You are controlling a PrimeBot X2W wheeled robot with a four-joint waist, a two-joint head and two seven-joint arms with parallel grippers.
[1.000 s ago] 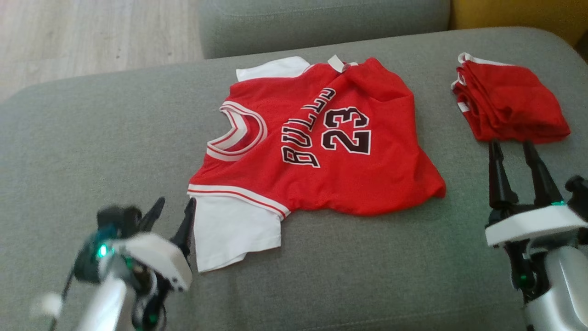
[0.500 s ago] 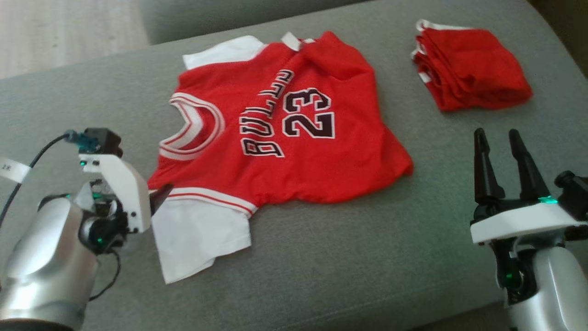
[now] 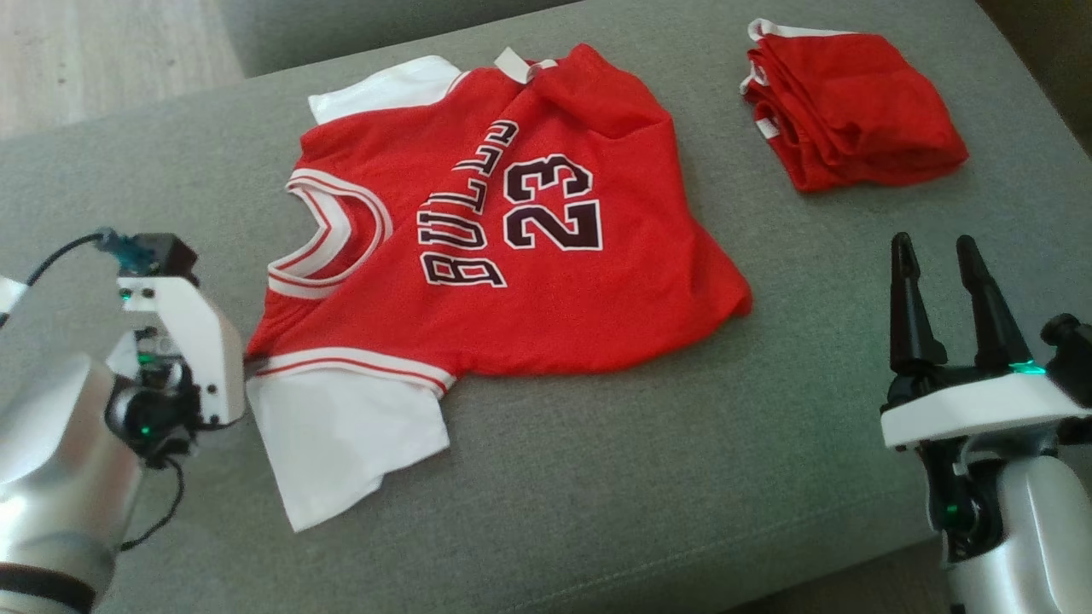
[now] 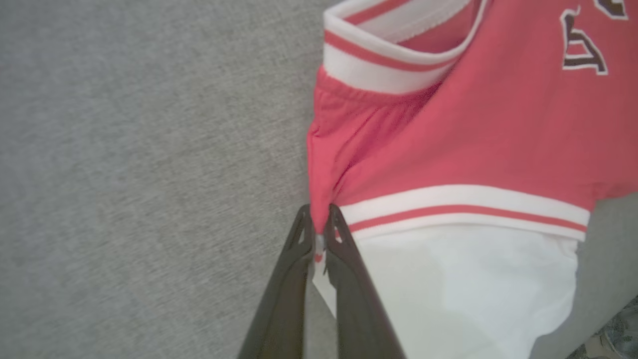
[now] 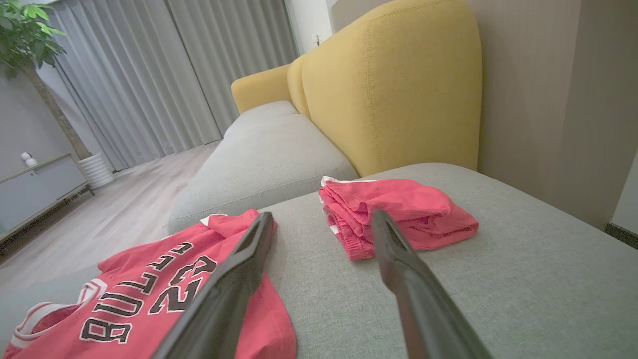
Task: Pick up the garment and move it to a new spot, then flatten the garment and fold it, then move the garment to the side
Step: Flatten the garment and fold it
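Observation:
The garment point(image 3: 512, 281) is a red jersey with white sleeves and the number 23, lying spread on the grey cushion point(image 3: 597, 477). My left gripper point(image 3: 250, 368) sits at its near-left shoulder, by the white sleeve. In the left wrist view, the left gripper point(image 4: 319, 222) is shut on a pinch of the red shoulder edge of the garment point(image 4: 473, 149), just above the striped trim. My right gripper point(image 3: 934, 243) hangs open off the garment's right side, with nothing between its fingers. The right wrist view has the right gripper point(image 5: 323, 217) above the cushion and the garment point(image 5: 149, 299) at lower left.
A folded red garment point(image 3: 853, 128) lies at the cushion's back right, also in the right wrist view as the folded red garment point(image 5: 398, 209). A second grey seat point(image 5: 269, 149) and a yellow sofa back point(image 5: 389, 99) stand behind. Wooden floor point(image 3: 102, 60) lies beyond the cushion's left.
My left gripper has reached the garment's near shoulder and shut on its edge. The head camera has shifted, so the whole scene sits further left. The right gripper stays open.

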